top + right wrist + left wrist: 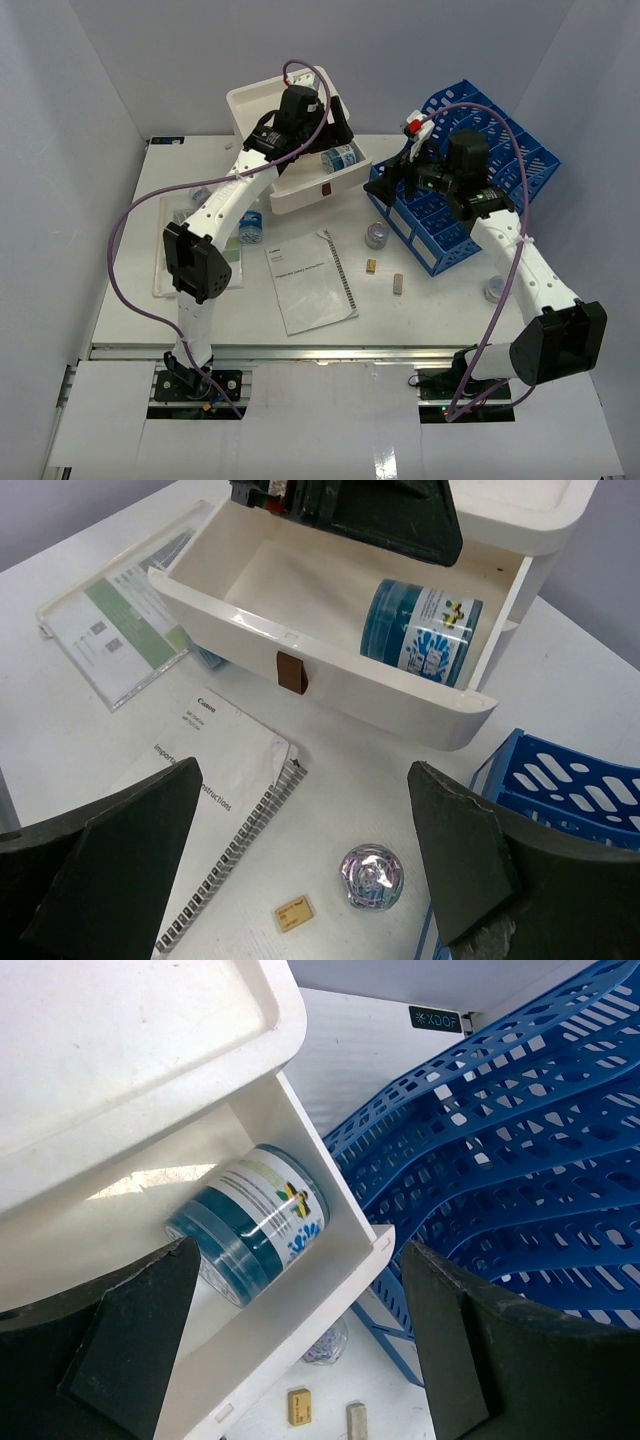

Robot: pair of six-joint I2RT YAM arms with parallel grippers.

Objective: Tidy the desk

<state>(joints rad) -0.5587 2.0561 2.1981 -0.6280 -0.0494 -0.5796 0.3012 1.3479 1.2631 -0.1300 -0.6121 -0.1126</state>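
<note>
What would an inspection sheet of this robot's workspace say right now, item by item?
Surface: white desk, metal rail along its near edge.
Job's things: the desk itself; on it a white lidded box, its lid open, a blue-labelled jar lying on its side inside.
Clutter: blue lattice rack, spiral booklet, small glassy round piece, gold block, grey block, clear tray with papers.
Grippers: left gripper open over the open box, empty; right gripper open, empty, beside the rack.
Cables: purple cables loop high over the desk on both sides; no snag seen.
Surroundings: plain pale walls; nothing else seen.
</note>
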